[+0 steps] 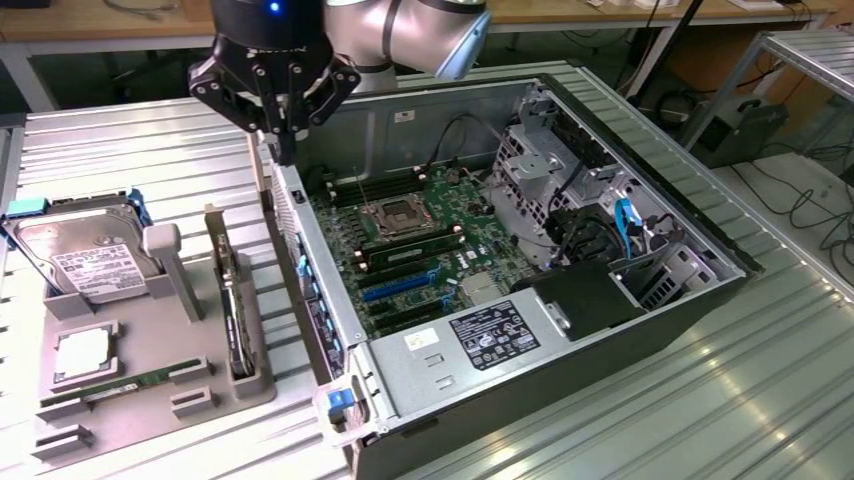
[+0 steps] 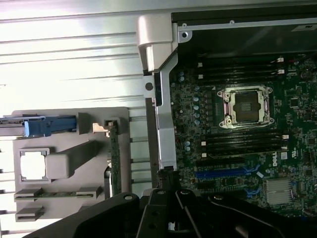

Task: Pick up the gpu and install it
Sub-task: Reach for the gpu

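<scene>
1 robot gripper [image 1: 283,148], fingers pressed together, hung above the rear edge of the open computer case [image 1: 627,350]; its arm was cut off by the frame's top. The gpu [image 1: 239,320] stood edge-on in the gray tray [image 1: 147,405] beside the case, its fan face hard to make out.

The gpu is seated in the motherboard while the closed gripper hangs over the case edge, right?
No. The exterior view shows the gpu standing on edge in the gray holder beside the case. The closed gripper does hang over the case edge.
</scene>
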{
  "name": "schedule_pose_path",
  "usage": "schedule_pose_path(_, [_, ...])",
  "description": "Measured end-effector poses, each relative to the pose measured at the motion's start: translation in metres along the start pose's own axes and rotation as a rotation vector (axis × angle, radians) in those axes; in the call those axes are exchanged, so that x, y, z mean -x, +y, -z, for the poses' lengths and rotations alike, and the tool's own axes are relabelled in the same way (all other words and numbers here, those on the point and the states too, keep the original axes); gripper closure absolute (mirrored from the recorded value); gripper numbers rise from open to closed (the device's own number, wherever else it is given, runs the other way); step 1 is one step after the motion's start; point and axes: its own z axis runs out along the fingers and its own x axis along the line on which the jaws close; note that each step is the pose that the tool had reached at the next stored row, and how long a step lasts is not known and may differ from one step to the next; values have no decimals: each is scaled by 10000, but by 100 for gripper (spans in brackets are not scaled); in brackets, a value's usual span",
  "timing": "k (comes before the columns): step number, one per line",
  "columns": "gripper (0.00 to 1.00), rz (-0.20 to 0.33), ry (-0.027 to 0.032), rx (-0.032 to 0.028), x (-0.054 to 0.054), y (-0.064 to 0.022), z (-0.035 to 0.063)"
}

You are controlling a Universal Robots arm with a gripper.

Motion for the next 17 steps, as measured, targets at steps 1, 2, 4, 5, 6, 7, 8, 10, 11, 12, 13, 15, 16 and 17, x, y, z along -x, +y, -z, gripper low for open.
schedule_pose_path(1, [89, 0, 0, 0, -4, 0, 0])
schedule_pose_path(2, [89, 0, 0, 0, -8, -1, 0])
schedule_pose_path(4, [89, 0, 0, 0, -16, -1, 0])
schedule_pose_path(5, [89, 0, 0, 0, -21, -2, 0])
schedule_pose_path(6, [89, 1, 0, 0, -25, -2, 1])
schedule_pose_path(7, [89, 0, 0, 0, -29, -2, 1])
schedule_pose_path(8, [89, 0, 0, 0, -33, -2, 1])
schedule_pose_path(10, [89, 0, 0, 1, -41, -3, 1])
schedule_pose_path(11, [89, 0, 0, 0, -45, -3, 1])
schedule_pose_path(12, [89, 0, 0, 0, -49, -4, 1])
schedule_pose_path(13, [89, 0, 0, 0, -53, -4, 1])
schedule_pose_path(15, [89, 0, 0, 0, -61, -5, 2])
schedule_pose_path(16, [89, 0, 0, 0, -64, -5, 2])
schedule_pose_path(17, [89, 1, 0, 0, -68, -5, 2])
